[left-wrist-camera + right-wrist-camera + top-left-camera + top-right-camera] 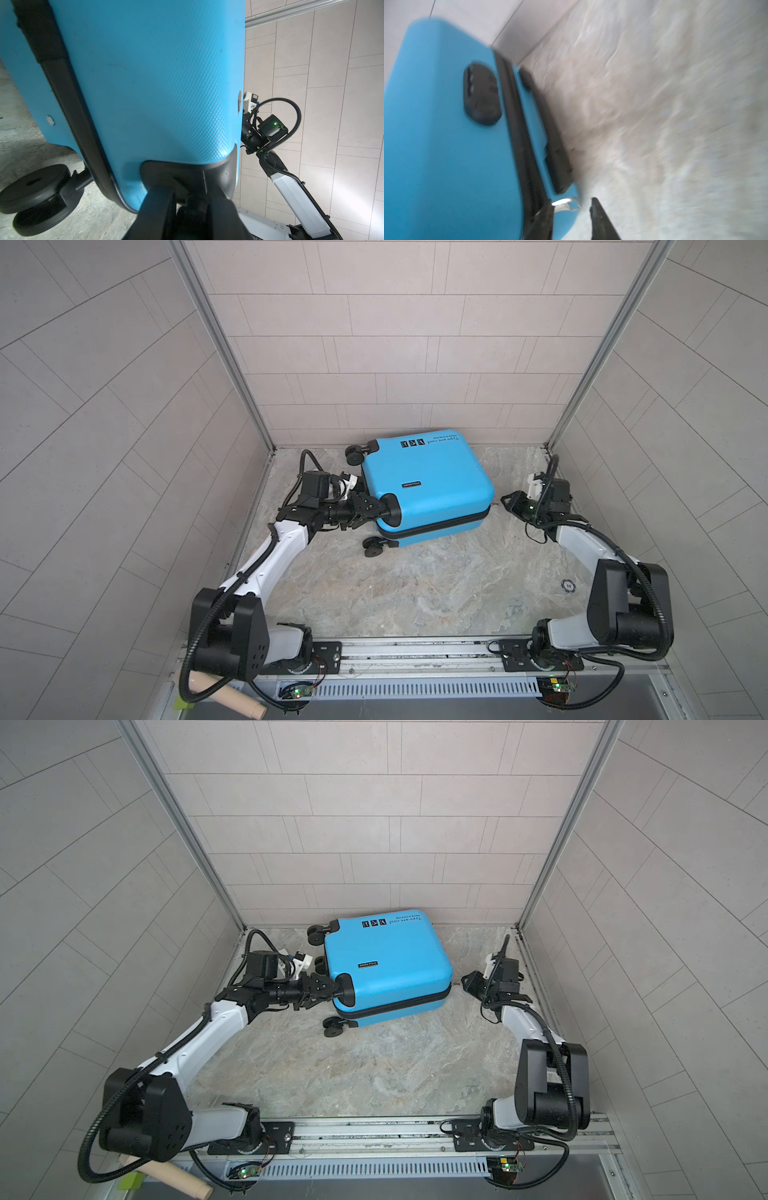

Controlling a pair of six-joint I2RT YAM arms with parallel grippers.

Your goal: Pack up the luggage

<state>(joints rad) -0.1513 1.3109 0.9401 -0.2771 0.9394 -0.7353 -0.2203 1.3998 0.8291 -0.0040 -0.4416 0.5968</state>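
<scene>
Left gripper [189, 209] clamps the black corner caster [390, 510] of the bright-blue hard-shell suitcase [424, 477], we judge to brace it; right gripper [571, 202] has its jaws parted and empty by the silver zipper pull [564, 203].

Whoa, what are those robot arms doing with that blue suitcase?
They're handling the luggage. It lies flat on the table near the back wall and looks zipped shut. The left gripper is clamped on a black wheel at one corner, holding the case. The right gripper is at the far corner with its jaws open. The silver zipper pull sits loose between them, so nothing is pinched there.
</scene>
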